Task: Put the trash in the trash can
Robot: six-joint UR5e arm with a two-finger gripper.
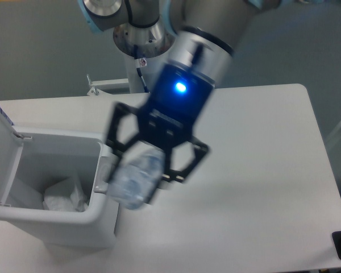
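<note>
Camera view shows the gripper (pixel 141 170) clamped on the crushed clear bottle (pixel 135 181), blurred, beside the open white trash can's (pixel 105 224) right rim; a crumpled wrapper (pixel 63 197) lies inside.

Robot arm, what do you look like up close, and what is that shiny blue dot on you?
The gripper is black, with open, frame-like links leading down to its two fingers. Above them sits a black wrist block with a bright blue light glowing on it. Higher up comes a silver metal ring, then a dark grey joint. Farther back, another joint has a light blue cap. The picture is blurred, so no markings can be read.
</note>
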